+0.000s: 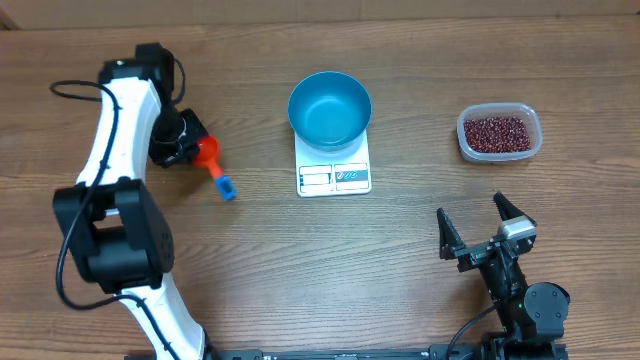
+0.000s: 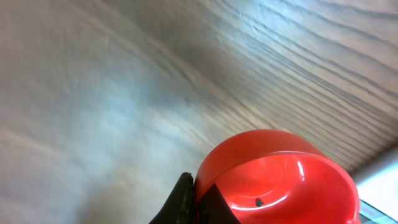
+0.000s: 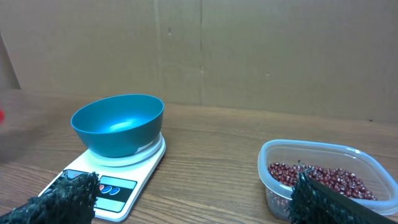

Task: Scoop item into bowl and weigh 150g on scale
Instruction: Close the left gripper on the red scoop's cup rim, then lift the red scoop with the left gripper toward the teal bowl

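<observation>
Underneath, wood-grain table (image 1: 300,260), cardboard wall (image 3: 249,50) behind scale (image 3: 134,171)

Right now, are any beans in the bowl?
No, the bowl on the scale is empty; the beans sit in the tub.

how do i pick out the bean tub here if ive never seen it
Find the flat white rectangular scale in the middle of the wooden table, carrying a round deep blue bowl. Off to its right stands a clear rounded-rectangular plastic tub. It is the only see-through container, holding dark red-brown beans.
</observation>
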Controlling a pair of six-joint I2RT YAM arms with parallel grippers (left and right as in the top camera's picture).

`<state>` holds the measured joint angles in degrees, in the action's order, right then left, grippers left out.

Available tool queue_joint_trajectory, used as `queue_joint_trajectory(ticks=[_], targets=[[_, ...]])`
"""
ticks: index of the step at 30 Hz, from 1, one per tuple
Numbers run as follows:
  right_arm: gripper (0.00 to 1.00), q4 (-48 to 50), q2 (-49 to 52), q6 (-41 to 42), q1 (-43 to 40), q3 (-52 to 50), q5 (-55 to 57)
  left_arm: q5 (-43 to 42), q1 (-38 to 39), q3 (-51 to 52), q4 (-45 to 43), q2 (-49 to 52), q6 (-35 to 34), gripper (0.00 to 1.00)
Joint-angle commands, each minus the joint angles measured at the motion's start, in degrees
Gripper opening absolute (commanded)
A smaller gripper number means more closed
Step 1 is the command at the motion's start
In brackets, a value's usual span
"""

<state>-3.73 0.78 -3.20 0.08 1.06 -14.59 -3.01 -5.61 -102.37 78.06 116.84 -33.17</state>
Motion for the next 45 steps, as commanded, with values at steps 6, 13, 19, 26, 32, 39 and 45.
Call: queue_joint_trajectory(ticks=[6, 13, 19, 26, 32, 39, 45], targets=[[1.0, 0.2, -0.6, 0.2, -0.1, -0.6, 0.3, -4.1, 0.4, -2.6, 2.8, -3.7, -8.8, 0.04], [1.0, 0.2, -0.6, 0.2, -0.1, -0.6, 0.3, -3.4, 0.7, -2.6, 2.7, -8.3, -10.8, 0.04], [1.0, 0.2, -0.6, 0.2, -0.1, -0.6, 0.3, 2.2, 3.0, -2.6, 2.8, -13.9, -15.5, 0.04], [1.0, 0.2, -0.6, 0.2, -0.1, -0.6, 0.3, 5.4, 7.2, -2.6, 3.0, -18.1, -19.8, 0.05], [1.0, 0.2, -0.6, 0.2, -0.1, -0.6, 0.3, 6.2, 11.7, -2.6, 3.1, -18.3, -24.3, 0.04], [1.0, 0.2, -0.6, 0.2, -0.1, -0.6, 0.3, 6.1, 15.2, -2.6, 3.1, -18.3, -26.3, 0.04], [1.0, 0.2, -0.6, 0.2, -0.1, -0.6, 0.3, 6.2, 16.3, -2.6, 3.1, -18.3, -26.2, 0.04]])
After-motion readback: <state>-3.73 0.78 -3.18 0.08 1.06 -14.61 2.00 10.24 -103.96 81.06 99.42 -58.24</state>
